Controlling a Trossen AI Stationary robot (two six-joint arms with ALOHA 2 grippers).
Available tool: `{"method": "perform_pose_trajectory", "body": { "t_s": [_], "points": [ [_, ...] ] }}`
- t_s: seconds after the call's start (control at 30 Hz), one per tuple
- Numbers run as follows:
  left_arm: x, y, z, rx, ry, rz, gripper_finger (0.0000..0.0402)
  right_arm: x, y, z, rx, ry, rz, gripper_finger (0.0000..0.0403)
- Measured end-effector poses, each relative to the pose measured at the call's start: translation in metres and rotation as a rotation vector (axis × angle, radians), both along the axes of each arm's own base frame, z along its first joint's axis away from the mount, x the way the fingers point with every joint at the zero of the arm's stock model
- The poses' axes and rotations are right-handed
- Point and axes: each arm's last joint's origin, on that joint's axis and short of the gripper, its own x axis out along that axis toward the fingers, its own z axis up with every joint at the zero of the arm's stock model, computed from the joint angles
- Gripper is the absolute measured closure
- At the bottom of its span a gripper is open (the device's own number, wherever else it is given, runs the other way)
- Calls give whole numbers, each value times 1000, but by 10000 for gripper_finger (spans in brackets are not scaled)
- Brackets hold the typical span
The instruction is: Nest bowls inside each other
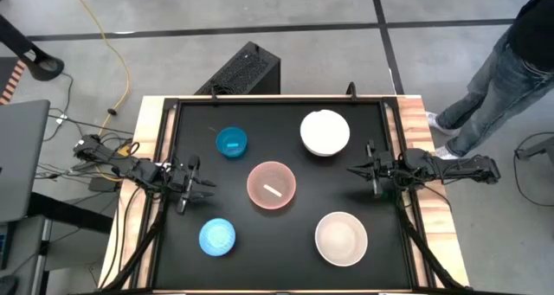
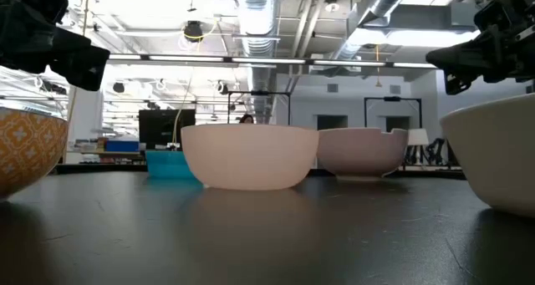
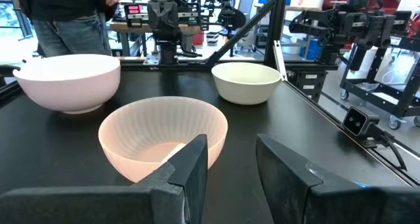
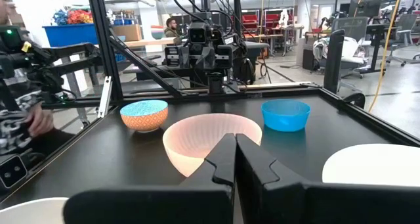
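Five bowls stand apart, each on its base on the black table. The pale pink ribbed bowl (image 1: pixel 272 185) (image 3: pixel 157 135) is in the middle, the white bowl (image 1: pixel 325 132) far right, and the beige bowl (image 1: pixel 340 239) near right. The plain blue bowl (image 1: pixel 231 143) is far left. The blue bowl with an orange patterned outside (image 1: pixel 217 236) (image 4: pixel 144 113) is near left. My left gripper (image 1: pixel 210 184) (image 3: pixel 231 148) hangs level at the left edge, open, pointing at the pink bowl. My right gripper (image 1: pixel 351 168) (image 4: pixel 234 140) hangs level at the right edge, shut and holding nothing.
Raised rails (image 1: pixel 394 139) frame the table. A black box (image 1: pixel 247 70) sits on the floor past the far edge. A person (image 1: pixel 502 61) stands beyond the table's right side. Bare tabletop lies between the bowls.
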Motion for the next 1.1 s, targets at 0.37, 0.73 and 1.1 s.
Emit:
{"method": "perform_pose_trajectory", "body": {
  "t_s": [0.37, 0.73, 1.1],
  "points": [
    [0, 0, 0, 0, 1, 0, 284, 0, 0, 0, 0, 0, 0, 376],
    [0, 0, 0, 0, 0, 0, 284, 0, 0, 0, 0, 0, 0, 376],
    [0, 0, 0, 0, 0, 0, 284, -1, -1, 11, -64, -120, -26, 376]
  ]
}}
